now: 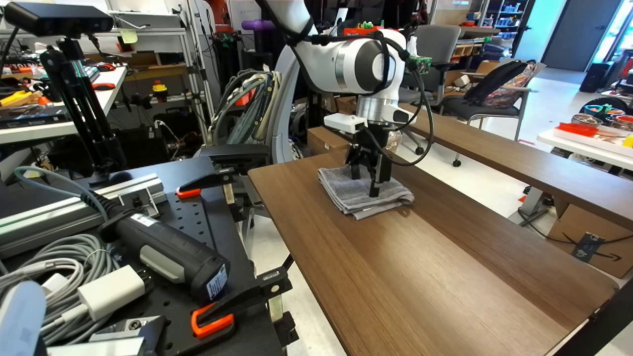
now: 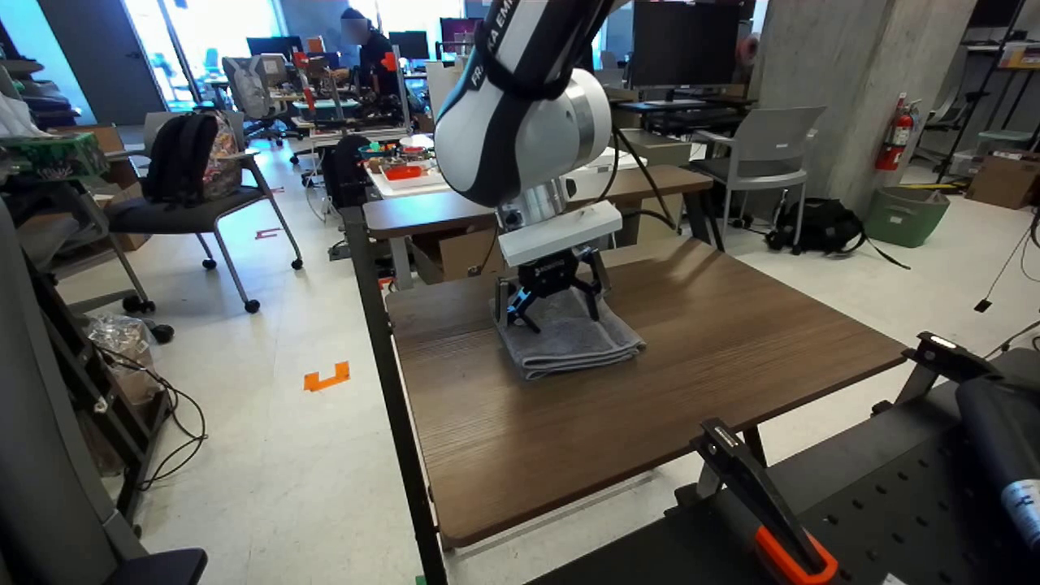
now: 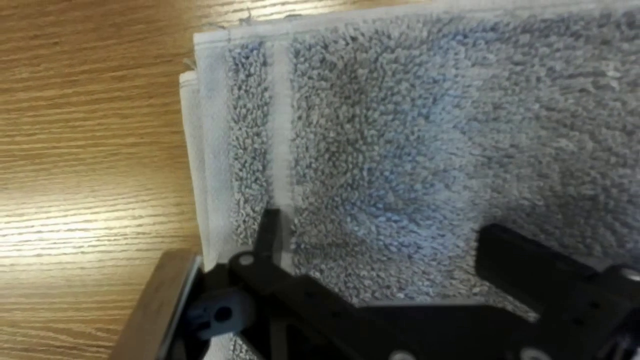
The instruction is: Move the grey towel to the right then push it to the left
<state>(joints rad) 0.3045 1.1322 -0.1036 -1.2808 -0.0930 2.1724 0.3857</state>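
Note:
The grey towel lies folded flat near one end of the brown table in both exterior views point(image 1: 350, 197) point(image 2: 573, 345). In the wrist view the towel point(image 3: 380, 130) fills most of the picture, with its hemmed edges and a pale stripe near the left. My gripper points down over the towel in both exterior views point(image 1: 365, 185) point(image 2: 551, 321). Its two fingers are wide apart in the wrist view point(image 3: 380, 230), with only towel surface between them. The fingertips are at or just above the towel's top; I cannot tell whether they touch it. No fold is pinched.
The brown table point(image 1: 425, 277) extends from the towel toward the exterior camera side. A black bench point(image 1: 198, 222) with orange-handled clamps point(image 1: 212, 321) stands beside it. A second brown table point(image 1: 519, 148) stands behind. A grey chair point(image 1: 284, 104) is near the table's end.

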